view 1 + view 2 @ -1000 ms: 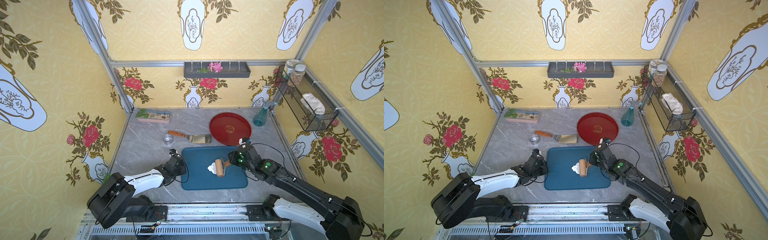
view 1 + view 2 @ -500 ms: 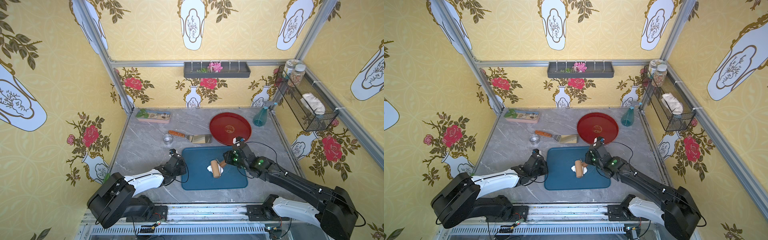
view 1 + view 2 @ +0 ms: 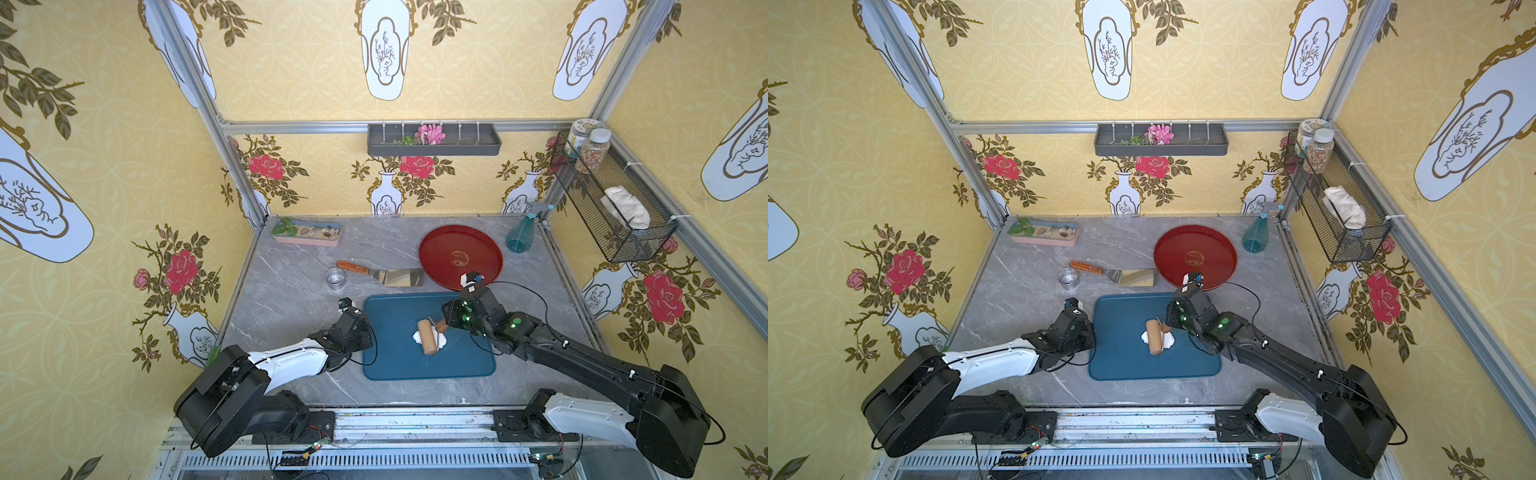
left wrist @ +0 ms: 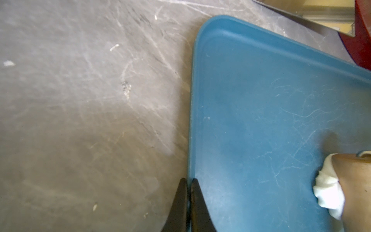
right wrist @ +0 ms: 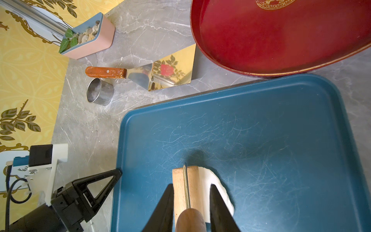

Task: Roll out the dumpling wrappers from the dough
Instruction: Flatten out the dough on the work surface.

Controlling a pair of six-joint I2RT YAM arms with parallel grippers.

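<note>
Counter: grey marble [image 3: 291, 299] boxed in by yellow floral walls, with a blue tray [image 3: 395, 357] at its near middle.
Dough: a white, flattened piece [image 3: 417, 336] in the middle of the blue tray, with uneven edges. It shows on both sides of the roller in both top views.
Roller: a wooden drum [image 3: 427, 336] lying on the dough, its long axis running near to far and its brown handle pointing right.
Right pincer: [image 5: 191, 185] pinching the roller's handle, one finger on each side. The dough lies just left of it, under the drum.
Left pincer: [image 4: 188, 180] pressed together, tips at the tray's left rim and well left of the dough. I cannot tell if the rim is nipped.
Top views only: a spray bottle [image 3: 519, 235] at the far right, a wire basket [image 3: 611, 208] on the right wall and a dark shelf [image 3: 432, 143] on the far wall.
Right wrist only: a close look at the steel ring cup [image 5: 99, 92], the scraper [image 5: 152, 75], the planter box [image 5: 96, 38] and the red round tray [image 5: 281, 40]. It also shows the left pincer's tip against the tray's edge.
Left wrist only: the narrow slit between its own fingers [image 4: 180, 200], and the dough's ruffled left edge beside the drum.
</note>
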